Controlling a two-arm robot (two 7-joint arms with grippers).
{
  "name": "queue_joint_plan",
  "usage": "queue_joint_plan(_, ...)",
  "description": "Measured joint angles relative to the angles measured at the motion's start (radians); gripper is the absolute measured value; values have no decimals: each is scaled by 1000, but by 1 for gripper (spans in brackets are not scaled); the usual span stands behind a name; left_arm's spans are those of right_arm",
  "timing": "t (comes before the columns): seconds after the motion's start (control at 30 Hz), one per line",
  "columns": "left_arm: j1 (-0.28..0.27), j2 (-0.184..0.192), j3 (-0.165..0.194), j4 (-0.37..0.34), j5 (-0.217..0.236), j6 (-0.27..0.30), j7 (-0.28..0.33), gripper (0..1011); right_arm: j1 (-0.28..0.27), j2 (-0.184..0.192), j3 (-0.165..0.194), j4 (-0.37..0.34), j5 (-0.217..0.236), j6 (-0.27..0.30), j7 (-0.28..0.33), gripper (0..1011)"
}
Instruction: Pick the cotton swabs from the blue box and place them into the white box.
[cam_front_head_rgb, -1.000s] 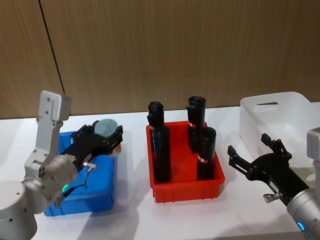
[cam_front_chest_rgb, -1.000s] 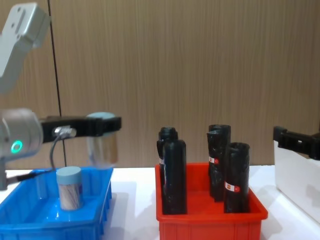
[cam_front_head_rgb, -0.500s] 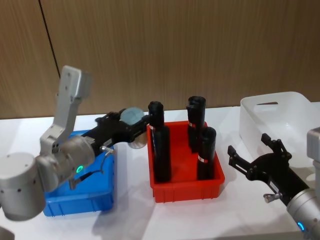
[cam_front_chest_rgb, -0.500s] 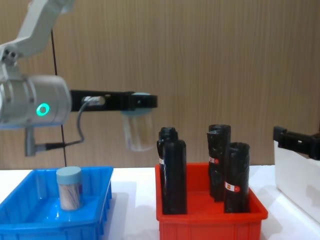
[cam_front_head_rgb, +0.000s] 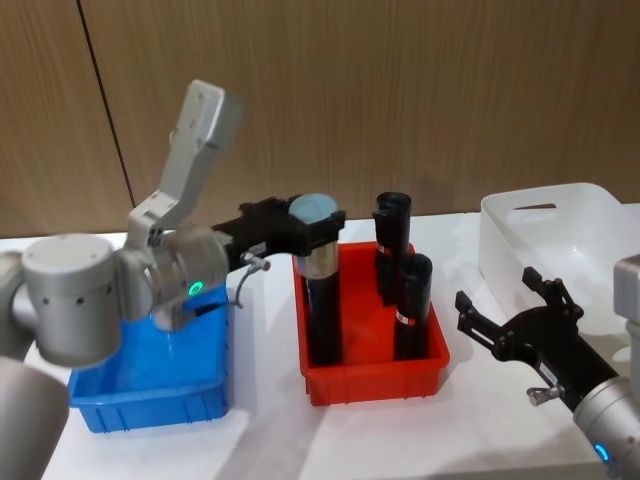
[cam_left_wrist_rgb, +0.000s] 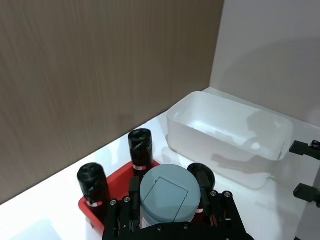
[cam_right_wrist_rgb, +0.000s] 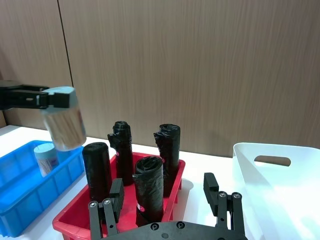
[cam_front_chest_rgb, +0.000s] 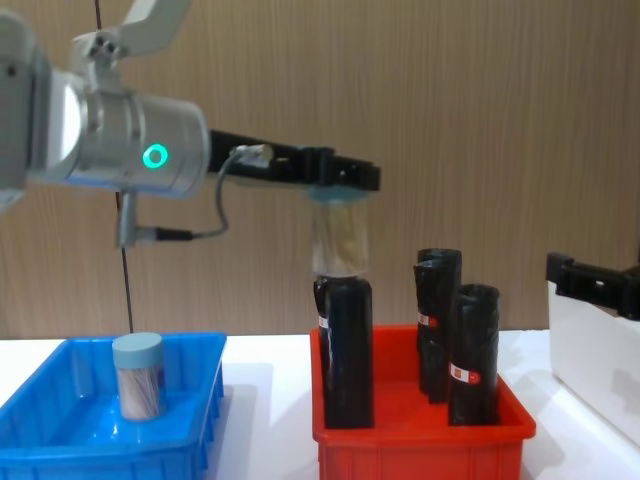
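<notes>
Head view: the left gripper (cam_front_head_rgb: 318, 226) has its jaws clamped on one jar of cotton swabs (cam_front_head_rgb: 320, 262), held in the air above the left side of the red bin (cam_front_head_rgb: 375, 388). That puts it between the blue box (cam_front_head_rgb: 150, 405) and the white box (cam_front_head_rgb: 560, 215) at far right. The right gripper (cam_front_head_rgb: 495, 288) waits near the white box, jaws apart.

Chest view: a second jar (cam_front_chest_rgb: 138, 378) stands in the blue box — not yet picked.

Left wrist view: no jar shows inside the white box, so I judge nothing delivered yet — one in transit, one left.

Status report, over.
Left gripper shut on cotton swab jar, over red bin's black rolls. Right gripper open, near white box. Second jar in blue box.
</notes>
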Motion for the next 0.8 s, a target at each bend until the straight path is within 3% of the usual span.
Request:
queue_joint_plan(0.4,-103,-51,26,86,73,43,-85,689,0,0,0,0,0,0,0,1002)
queue_joint_plan(0.8,-138,-68,34,115,97,56,-114,689,0,0,0,0,0,1,0,1002)
